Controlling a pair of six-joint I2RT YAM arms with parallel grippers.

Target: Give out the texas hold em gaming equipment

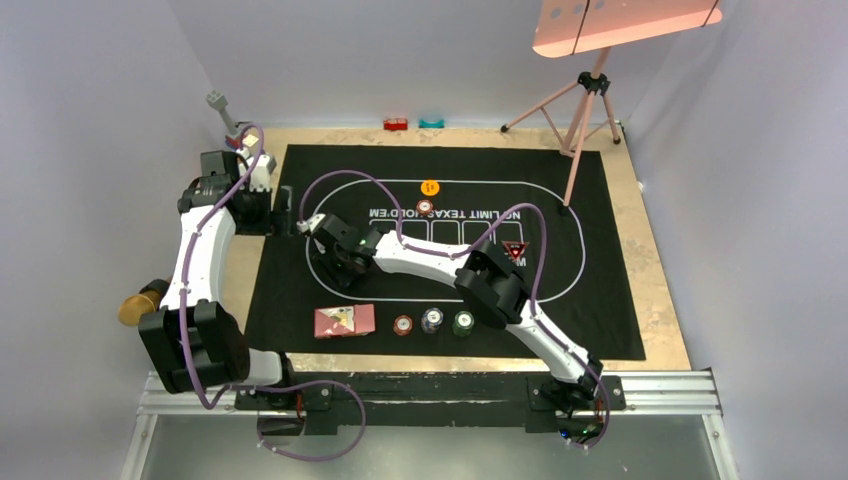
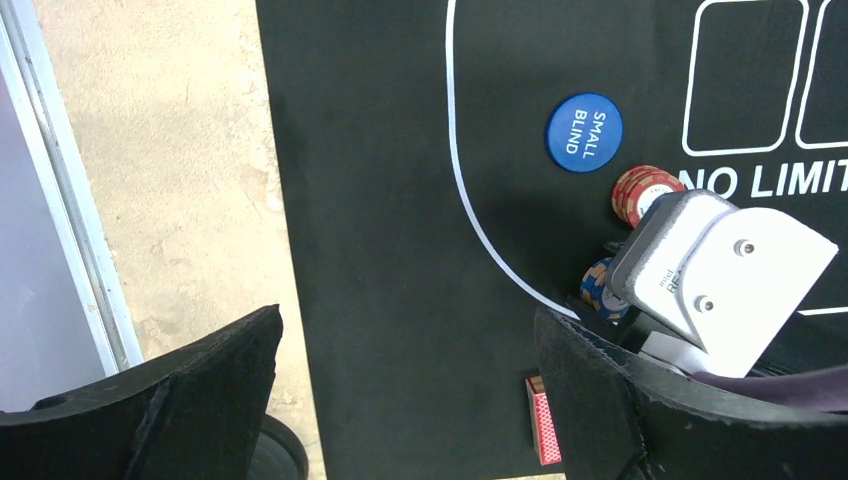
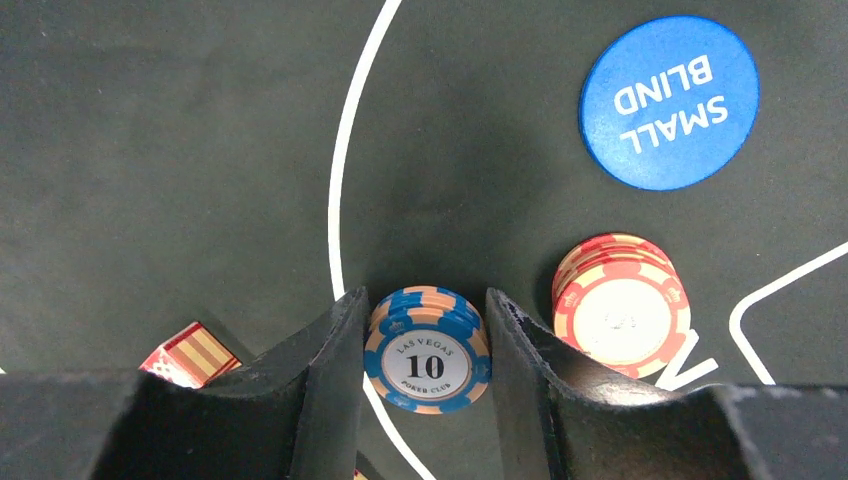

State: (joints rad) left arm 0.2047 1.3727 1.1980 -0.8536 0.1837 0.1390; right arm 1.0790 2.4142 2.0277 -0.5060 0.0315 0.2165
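My right gripper is down on the black mat with its fingers tight on both sides of a blue "10" chip stack, which rests on the white line. A red chip stack and the blue "SMALL BLIND" disc lie just beyond it. My left gripper is open and empty above the mat's left edge. It sees the same disc, the red stack and the blue stack. The top view shows red cards, four chip stacks, an orange disc and the triangle marker.
The black mat covers most of the wooden table. A pink tripod stands at the back right, and toy blocks lie at the back edge. A red-backed card edge lies near my left gripper's right finger. Both arms crowd the mat's left side.
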